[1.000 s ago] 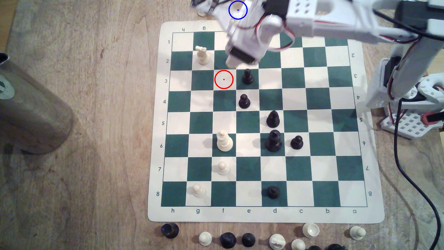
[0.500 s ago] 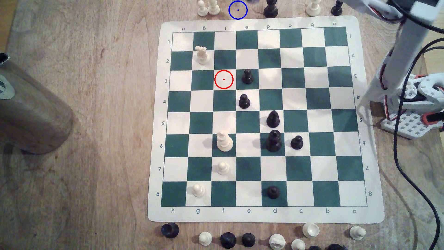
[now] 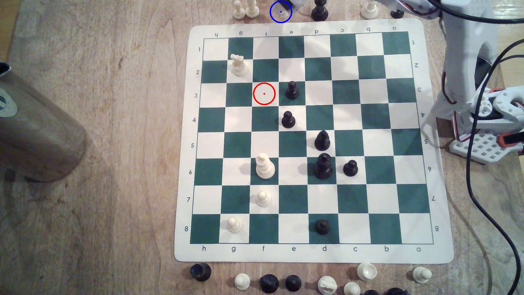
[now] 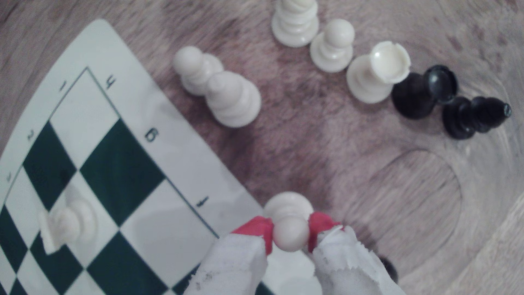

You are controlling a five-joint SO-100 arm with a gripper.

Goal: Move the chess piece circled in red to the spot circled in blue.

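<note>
In the wrist view, the chess piece [image 4: 290, 236], a cream-white pawn, hangs upright with its ball head pinched between my red-tipped fingers [image 4: 258, 228]. My gripper [image 4: 290, 230] is shut on it, just past the board's edge by the "f" label, over wood. The exterior view puts my gripper [image 3: 287, 7] at the top edge, reaching into the spot [image 3: 273, 16], the blue circle on the tabletop. A pale blurred shape sits inside that circle; I cannot separate pawn from gripper there. The red circle [image 3: 264, 93] encloses a bare white square on row 3.
Two white pieces [image 3: 245, 10] stand just to the exterior view's left of the spot and a black piece [image 3: 319, 11] to its right. The chessboard mat [image 3: 312, 255] carries several pieces. A metal cylinder [image 3: 37, 130] lies far left. Black cables [image 3: 470, 181] hang by the arm's base.
One second ago the gripper was over the board near rows 1 and 2. It then swung back off the board, and now its tip sits in the blue circle.
</note>
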